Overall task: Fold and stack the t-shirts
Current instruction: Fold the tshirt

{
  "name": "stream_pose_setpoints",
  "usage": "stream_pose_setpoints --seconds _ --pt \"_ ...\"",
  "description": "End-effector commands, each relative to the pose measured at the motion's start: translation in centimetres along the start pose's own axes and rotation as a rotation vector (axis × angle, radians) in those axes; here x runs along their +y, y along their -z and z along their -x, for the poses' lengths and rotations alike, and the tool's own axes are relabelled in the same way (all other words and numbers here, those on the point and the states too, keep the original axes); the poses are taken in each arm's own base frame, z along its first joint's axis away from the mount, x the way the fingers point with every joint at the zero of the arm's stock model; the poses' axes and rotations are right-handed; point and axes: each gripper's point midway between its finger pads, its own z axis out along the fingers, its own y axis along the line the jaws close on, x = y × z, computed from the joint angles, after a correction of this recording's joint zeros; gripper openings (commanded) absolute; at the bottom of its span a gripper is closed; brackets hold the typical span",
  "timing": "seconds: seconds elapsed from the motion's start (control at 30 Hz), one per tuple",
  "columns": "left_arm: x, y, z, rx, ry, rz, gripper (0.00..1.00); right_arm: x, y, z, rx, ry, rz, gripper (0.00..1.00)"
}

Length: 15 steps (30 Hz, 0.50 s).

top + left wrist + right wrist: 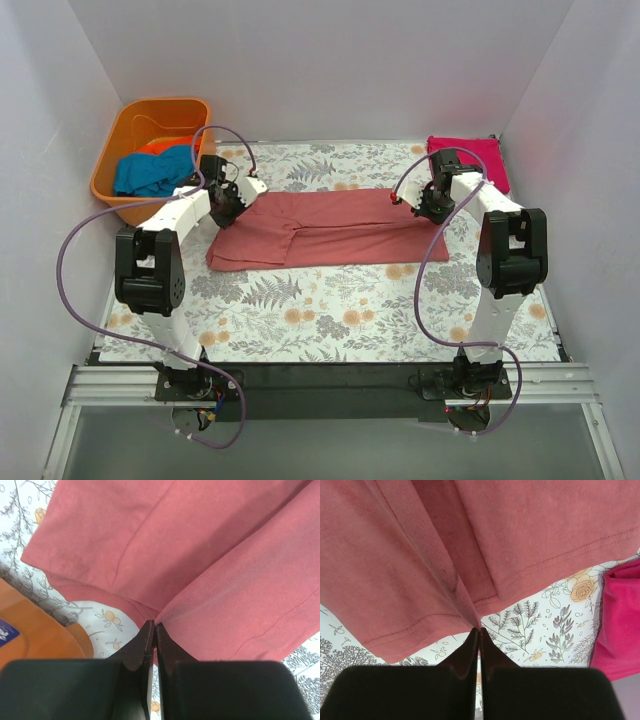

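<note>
Cloth under work: a large dusty brick-red t-shirt of soft cloth (pixel 320 228) lay across the middle of the table, long side running left to right. It rested on a white tablecloth printed with grey ferns and orange flowers (pixel 330 320). From overhead it looked partly folded, with a lengthwise crease along the middle and layers overlapping.

Left gripper (pixel 228 197) sat at the shirt's left end. In the left wrist view its two black fingers were pressed together, the left gripper (pixel 152 625) pinching a raised ridge of the brick-red t-shirt (pixel 200 555). A sliver of red showed between the fingers. The claw was closed narrow and holding cloth.

Right gripper (pixel 432 198) sat at the shirt's right end. In the right wrist view the right gripper (pixel 480 630) was likewise closed tight, and a fold of the brick-red t-shirt (pixel 470 540) ran down to a point at the tips. A stitched hem lay on either side of that fold.

A bright magenta-pink t-shirt (pixel 472 160) lay folded at the far right corner of the table, apart from the red one. Its edge showed at the right of the right wrist view (pixel 620 625).

An orange plastic tub (pixel 112 150) stood at the far left corner, just beside the left gripper. A teal-blue t-shirt (pixel 150 172) was bunched inside it, with an orange t-shirt (pixel 158 146) behind that. The tub's wall (pixel 35 630) showed at lower left in the left wrist view.
</note>
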Motion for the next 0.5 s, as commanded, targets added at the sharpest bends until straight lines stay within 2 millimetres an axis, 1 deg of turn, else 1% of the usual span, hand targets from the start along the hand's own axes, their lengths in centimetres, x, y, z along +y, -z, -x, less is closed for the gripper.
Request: stream_pose_setpoints --seconds 0.0,0.03,0.1,0.17,0.23,0.43,0.47 --pt "2.6 1.1 2.3 -0.064 -0.028 0.068 0.00 -1.3 0.6 -0.5 0.020 0.089 -0.026 0.01" --pt "2.6 0.6 2.2 -0.055 -0.025 0.060 0.00 -1.2 0.5 -0.5 0.020 0.091 -0.022 0.01" --pt "3.0 0.6 2.5 -0.053 -0.033 0.063 0.00 -1.0 0.5 -0.6 0.021 0.090 -0.021 0.01" --pt "3.0 0.1 2.4 -0.043 -0.035 0.055 0.00 -1.1 0.5 -0.6 0.021 0.087 -0.021 0.01" --pt "3.3 0.0 2.5 -0.042 -0.040 0.061 0.00 -1.0 0.3 -0.6 0.022 0.088 -0.017 0.01" --pt "3.2 -0.9 2.1 -0.025 -0.035 0.053 0.00 -1.1 -0.1 -0.7 0.024 0.089 -0.012 0.01" --pt "3.4 -1.0 2.1 -0.026 -0.032 0.059 0.00 -1.2 -0.2 -1.1 0.049 0.083 -0.018 0.01"
